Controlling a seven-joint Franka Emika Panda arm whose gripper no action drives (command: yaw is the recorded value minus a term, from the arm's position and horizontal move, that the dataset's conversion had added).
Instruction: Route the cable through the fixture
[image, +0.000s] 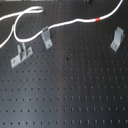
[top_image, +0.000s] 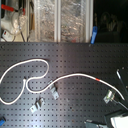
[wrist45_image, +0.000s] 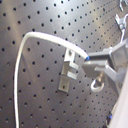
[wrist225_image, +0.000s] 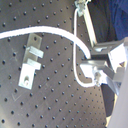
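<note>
In both wrist views the gripper (wrist45_image: 97, 70) has its grey fingers closed on the cable (wrist45_image: 47, 39), the white cord running straight out of the pinch. In the second wrist view the cord heads away from the fingertips in a wide arc. The gripper itself barely shows in the exterior views, so its place there cannot be told.

The relation that matters is that a fixture (wrist45_image: 67, 75), a small metal bracket, stands just beside the held end, with the cable passing over its top edge in the first wrist view. Whether the cord sits in the bracket's slot or merely crosses above it cannot be told.

Outward from there, the first exterior view shows the cable lying long across the far part of the board, from the red tape band (image: 98, 19) toward the first exterior view's left, where it loops and forks. Three brackets (image: 46, 37) stand on the board in the first exterior view, well apart from one another; the middle one touches or nearly touches the cord.

The surface is a black perforated board (image: 75, 90). The second exterior view shows shelving with clear containers (top_image: 60, 20) behind it.
</note>
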